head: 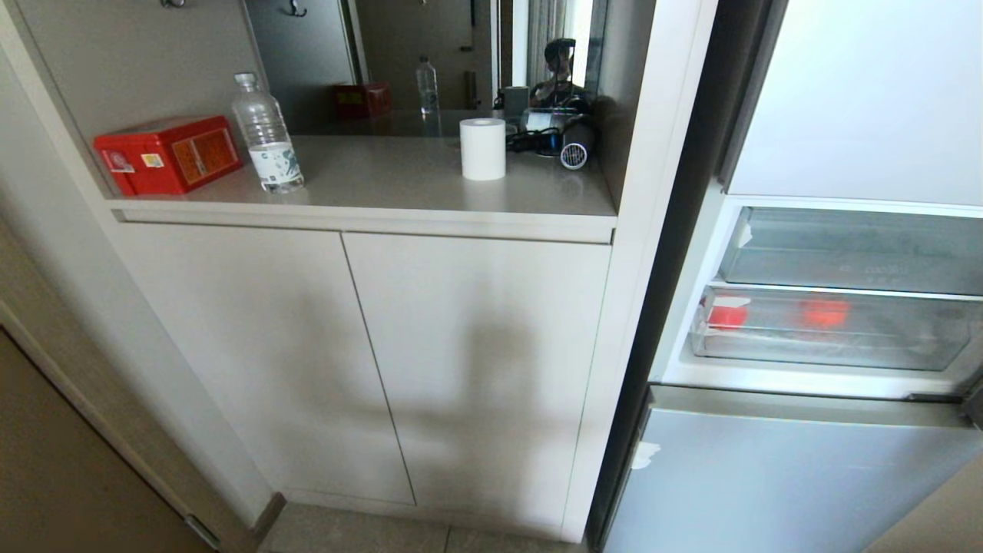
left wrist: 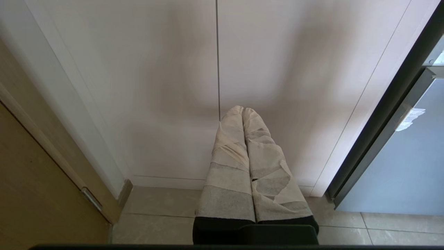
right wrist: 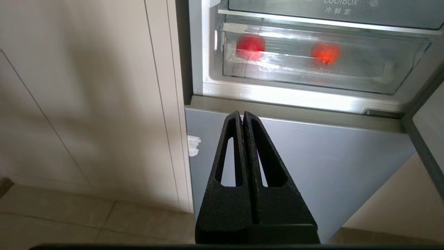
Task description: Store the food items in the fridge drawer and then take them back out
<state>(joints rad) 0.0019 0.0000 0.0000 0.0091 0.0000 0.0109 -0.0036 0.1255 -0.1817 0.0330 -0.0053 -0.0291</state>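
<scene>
Two small round red food items point(head: 825, 311) point(head: 727, 316) lie inside the fridge drawer point(head: 906, 338), a clear bin that sits pushed into the open middle fridge compartment. The right wrist view shows the same red pieces point(right wrist: 325, 53) point(right wrist: 250, 47) behind the drawer's clear front wall point(right wrist: 374, 71). My right gripper point(right wrist: 242, 114) is black, shut and empty, and hangs in front of the blue-grey lower door panel point(right wrist: 329, 163), below the drawer. My left gripper point(left wrist: 242, 109), wrapped in pale tape, is shut and empty and points at the cabinet doors. Neither arm shows in the head view.
A shallower clear tray point(head: 852, 250) sits above the drawer. To the left, a beige cabinet point(head: 369, 346) carries a red box point(head: 169, 152), a water bottle point(head: 267, 134) and a white paper roll point(head: 483, 148). Tiled floor point(left wrist: 156, 215) lies below.
</scene>
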